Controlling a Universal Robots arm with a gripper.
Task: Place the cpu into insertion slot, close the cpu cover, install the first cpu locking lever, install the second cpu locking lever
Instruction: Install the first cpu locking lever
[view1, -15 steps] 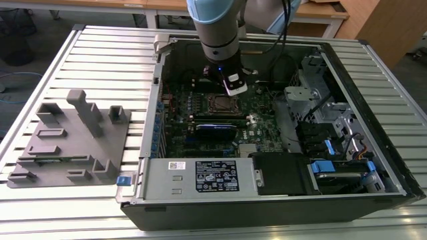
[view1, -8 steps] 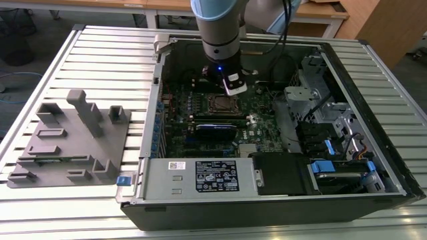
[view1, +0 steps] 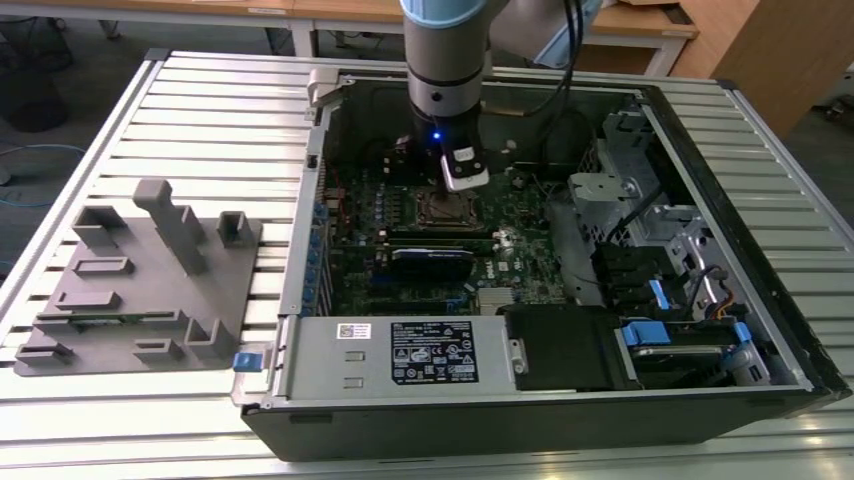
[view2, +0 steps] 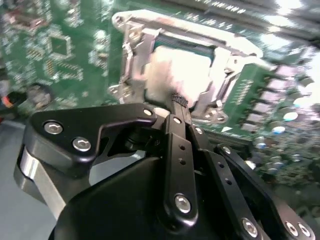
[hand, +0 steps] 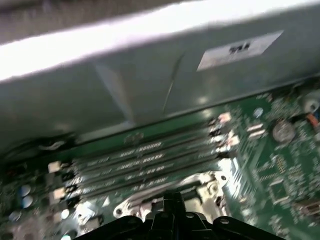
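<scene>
Silvery cpu (view2: 182, 67) sits in the insertion slot (view2: 131, 75), cpu cover (view2: 210, 42) down

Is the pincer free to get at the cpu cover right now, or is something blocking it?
Probably yes. The pincer sits right at the cpu cover in the second wrist view, inside the open case, with nothing between them.

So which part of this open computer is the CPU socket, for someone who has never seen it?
Inside the open black computer case, find the green motherboard. The insertion slot is the small square metal-framed socket near the board's middle, directly under the arm's black claw. Unlike the long narrow slots nearby, it is square.
</scene>
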